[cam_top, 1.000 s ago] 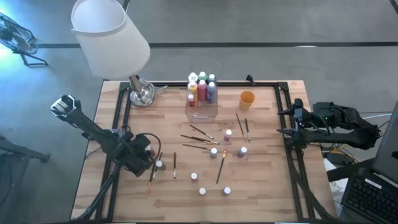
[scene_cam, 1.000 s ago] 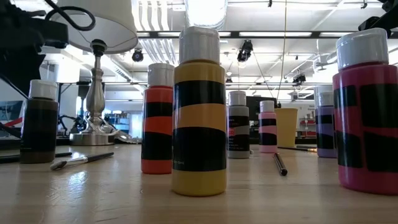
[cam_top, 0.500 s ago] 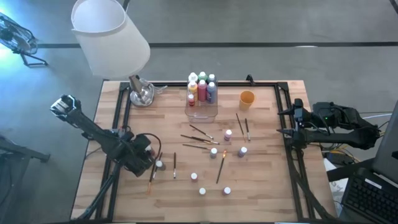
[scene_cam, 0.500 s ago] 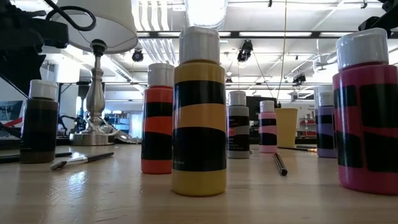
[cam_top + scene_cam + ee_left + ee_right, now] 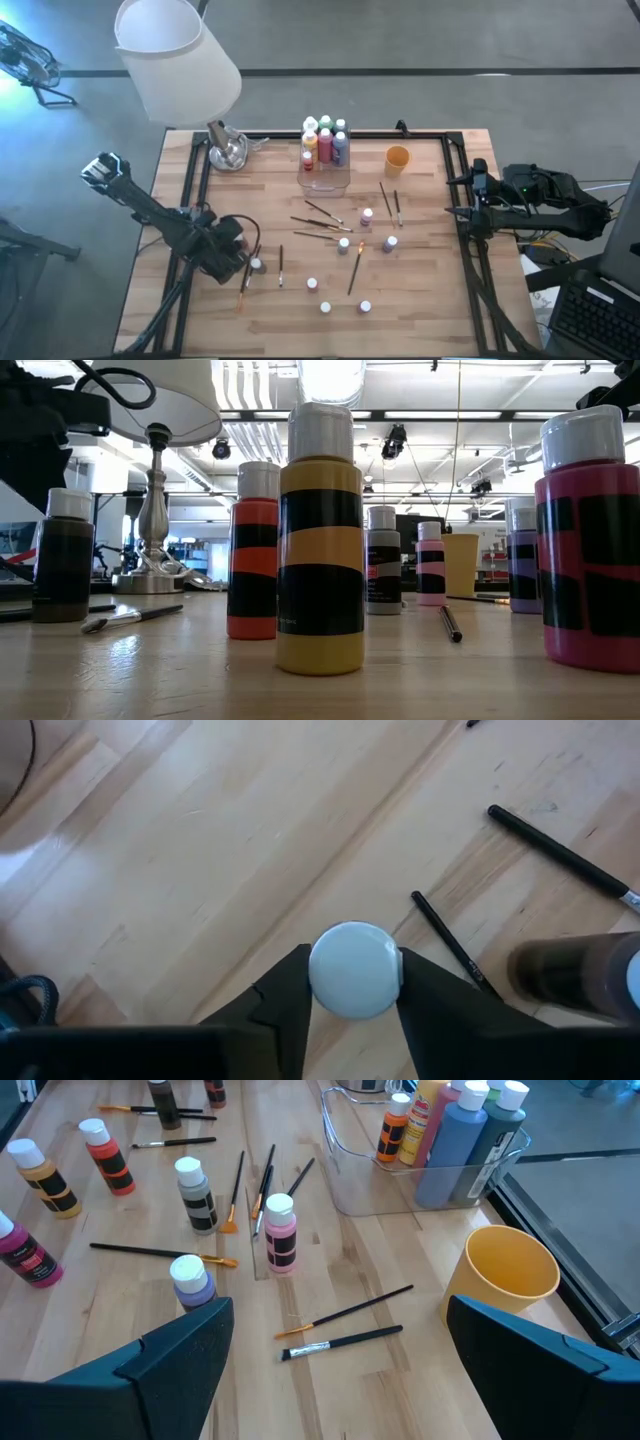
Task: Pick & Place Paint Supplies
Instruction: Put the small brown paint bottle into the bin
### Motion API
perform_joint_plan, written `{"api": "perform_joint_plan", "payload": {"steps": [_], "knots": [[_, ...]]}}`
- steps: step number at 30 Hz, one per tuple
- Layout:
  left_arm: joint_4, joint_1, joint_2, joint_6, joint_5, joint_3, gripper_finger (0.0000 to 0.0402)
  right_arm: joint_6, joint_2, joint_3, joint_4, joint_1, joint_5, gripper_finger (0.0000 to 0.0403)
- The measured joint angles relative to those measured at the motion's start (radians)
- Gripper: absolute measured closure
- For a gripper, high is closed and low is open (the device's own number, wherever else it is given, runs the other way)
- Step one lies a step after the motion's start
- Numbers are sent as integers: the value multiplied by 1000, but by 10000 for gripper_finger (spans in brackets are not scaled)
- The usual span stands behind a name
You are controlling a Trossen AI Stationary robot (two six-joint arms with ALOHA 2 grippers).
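On the wooden table (image 5: 420,310), left gripper (image 5: 352,982) jaws clasp a bottle (image 5: 354,969) (white-capped).

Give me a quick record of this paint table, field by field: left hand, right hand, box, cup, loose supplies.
left hand: fingers against a white-capped paint bottle, left side of the table
right hand: open, waiting at the right edge
clear plastic box: several bottles upright inside
small orange cup: right of the box
loose supplies: bottles and thin dark-handled paintbrushes scattered mid-table

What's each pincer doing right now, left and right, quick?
Left pincer: closed on the white cap of a paint bottle at the table's left side.
Right pincer: open, holding nothing, waiting at the table's right edge.
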Motion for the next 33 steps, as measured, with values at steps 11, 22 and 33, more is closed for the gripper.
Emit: {"api": "perform_joint_plan", "payload": {"steps": [11, 22, 33], "knots": [[0, 0, 0, 9, -35, 0, 269, 0, 0, 0, 0, 0, 0, 39], [3, 1, -6, 36, -186, 41, 272, 0, 0, 0, 0, 0, 0, 39], [277, 69, -6, 374, -353, 125, 274, 0, 0, 0, 0, 0, 0, 39]]}}
